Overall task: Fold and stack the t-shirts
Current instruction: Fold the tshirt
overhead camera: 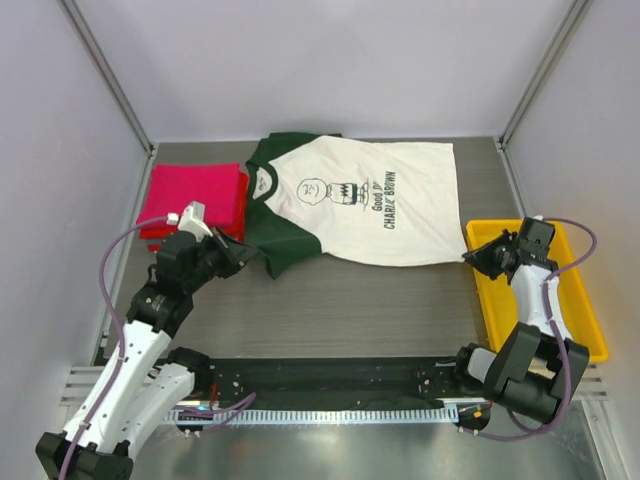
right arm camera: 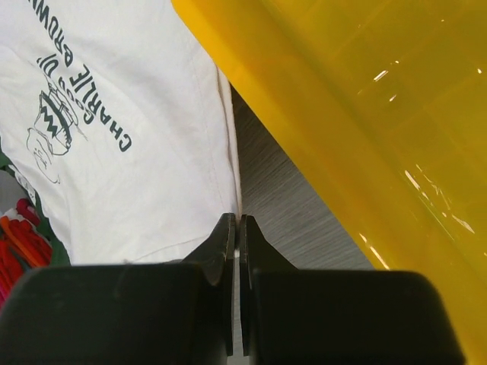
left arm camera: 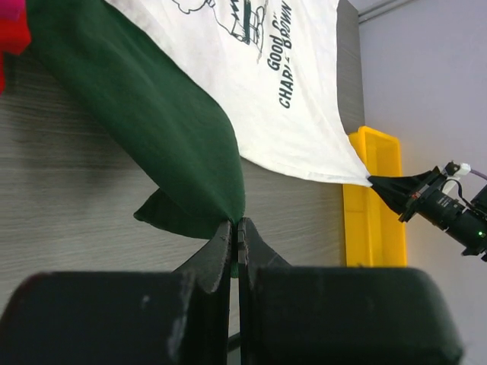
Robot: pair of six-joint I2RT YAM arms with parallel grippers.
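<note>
Pink shirt [overhead camera: 192, 195] and red shirt [overhead camera: 153, 241] are stacked already. Cream shirt [overhead camera: 385, 205] is flat, unfolded. Left gripper [overhead camera: 250, 258] pinches its sleeve [overhead camera: 288, 242], right gripper [overhead camera: 468, 258] its hem corner [overhead camera: 452, 254].

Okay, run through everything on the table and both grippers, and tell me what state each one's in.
cream-white t-shirt: unfolded, spread out, print up, pinched by both grippers.
red t-shirt: folded, bottom of the stack.
pink t-shirt: folded, lying on the red t-shirt.
left gripper: shut on the green sleeve.
right gripper: shut on the hem corner.
yellow tray: upright, at the table's right side.
</note>
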